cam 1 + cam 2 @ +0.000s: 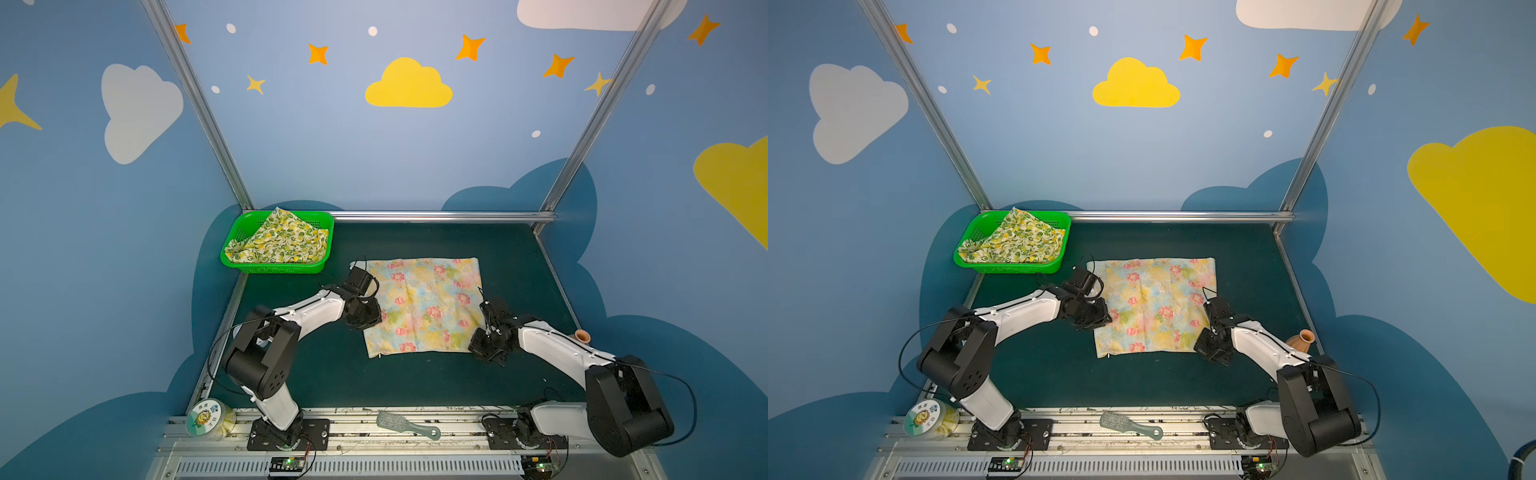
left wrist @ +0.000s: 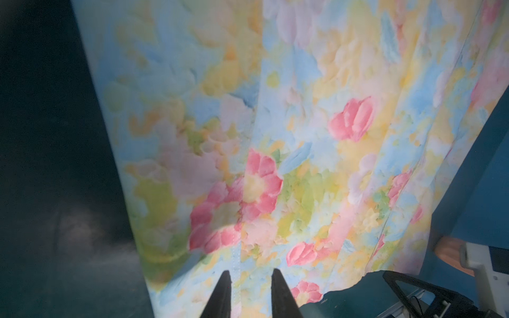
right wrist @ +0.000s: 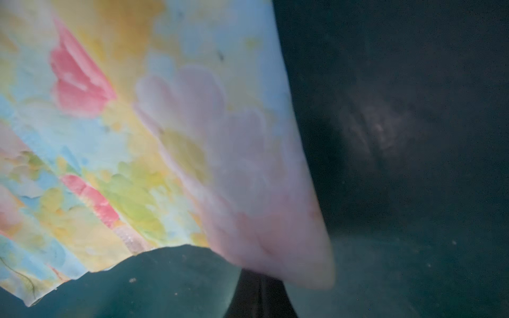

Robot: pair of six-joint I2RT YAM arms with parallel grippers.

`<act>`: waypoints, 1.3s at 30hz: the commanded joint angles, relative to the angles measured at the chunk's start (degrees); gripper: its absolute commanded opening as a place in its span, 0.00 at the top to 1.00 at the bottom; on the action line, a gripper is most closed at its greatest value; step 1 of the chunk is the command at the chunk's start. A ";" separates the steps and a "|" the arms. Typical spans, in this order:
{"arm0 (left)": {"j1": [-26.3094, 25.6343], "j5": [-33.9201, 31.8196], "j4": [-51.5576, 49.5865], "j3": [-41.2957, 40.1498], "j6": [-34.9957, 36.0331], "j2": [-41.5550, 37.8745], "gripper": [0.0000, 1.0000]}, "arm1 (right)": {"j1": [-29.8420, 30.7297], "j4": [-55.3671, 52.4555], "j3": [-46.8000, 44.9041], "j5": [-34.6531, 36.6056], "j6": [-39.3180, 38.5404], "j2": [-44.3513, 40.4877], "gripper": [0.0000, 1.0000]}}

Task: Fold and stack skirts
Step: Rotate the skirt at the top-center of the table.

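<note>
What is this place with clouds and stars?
Likely a robot practice booth: the left arm and right arm are bolted to a metal rail, inside painted walls, with a flowered skirt on a green mat.

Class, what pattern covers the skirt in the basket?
Skirt: yellow lemons, green leaves, in both top views.

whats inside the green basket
A crumpled lemon-print skirt fills the green basket, with one corner poking above the back rim. Anything beneath the cloth is covered, so I cannot tell if more lies there.

Printed characters on the round jar lid [image 1: 204,417], too small to read
</note>
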 commanded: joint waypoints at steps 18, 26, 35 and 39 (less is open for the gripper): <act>-1.15 -0.52 6.07 -5.29 -3.01 2.26 0.75 | -7.32 6.68 19.37 3.04 -5.44 22.30 1.00; -3.70 0.42 7.51 -2.81 -4.21 6.48 0.77 | -9.88 7.95 29.22 -1.76 -9.21 31.02 1.00; -8.01 2.79 8.28 0.42 -5.50 11.00 0.78 | -10.01 6.72 27.40 -3.82 -8.70 25.96 1.00; -9.67 4.48 8.77 1.80 -6.08 13.40 0.79 | -9.94 6.84 21.93 -4.25 -7.86 19.51 1.00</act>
